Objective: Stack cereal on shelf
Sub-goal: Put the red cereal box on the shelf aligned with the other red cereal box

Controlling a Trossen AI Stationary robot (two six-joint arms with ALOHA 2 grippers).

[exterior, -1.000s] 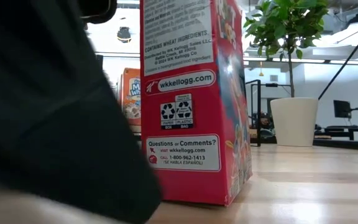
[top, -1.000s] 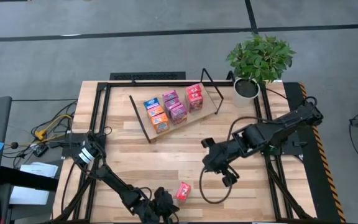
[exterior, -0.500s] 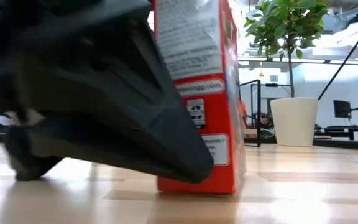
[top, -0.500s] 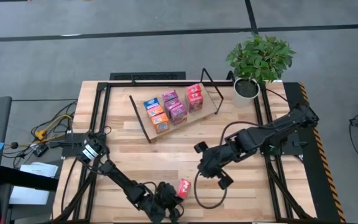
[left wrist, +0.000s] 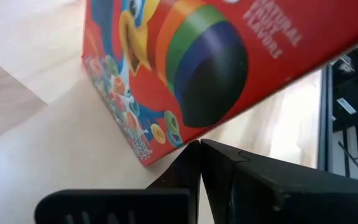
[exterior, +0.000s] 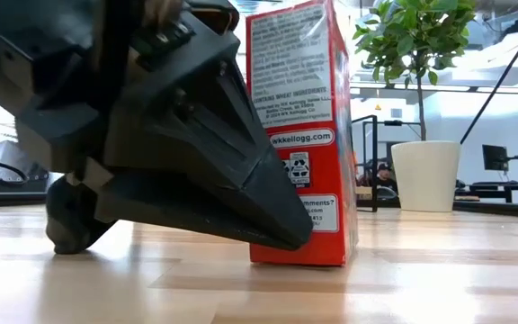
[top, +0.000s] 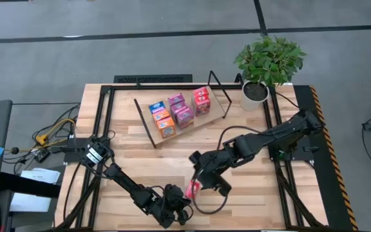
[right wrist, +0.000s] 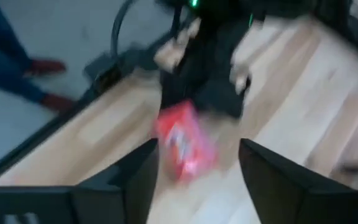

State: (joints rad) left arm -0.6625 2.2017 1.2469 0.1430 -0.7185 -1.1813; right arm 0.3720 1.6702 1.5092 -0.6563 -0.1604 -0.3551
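At the near edge of the counter (top: 127,158) a lone red cereal box (top: 192,189) stands upright, with both arms crowding it. The left hand (top: 172,207) sits low on the counter just beside the box on its left, fingers (left wrist: 197,165) clenched together, their tips reaching close to the box's bottom corner; in the low view this hand (exterior: 281,229) fills the foreground and hides part of the box's printed side (exterior: 299,135). The right hand (top: 205,175) hovers directly over and behind the same box, its two fingers (right wrist: 138,171) spread wide with the box (right wrist: 182,143) showing between them, not touching it as far as can be seen. A black cable (top: 214,205) loops in the air from the right arm, just right of the box.

Farther back, well apart from the box, the tilted plywood shelf (top: 219,103) holds a row of other cereal boxes (top: 179,109): blue and orange at its left, pink in the middle, red at its right. A black rod frame (top: 219,87) rises at the shelf's right end. Beyond it, at the far right corner, stands a potted plant (top: 269,61) in a white pot.
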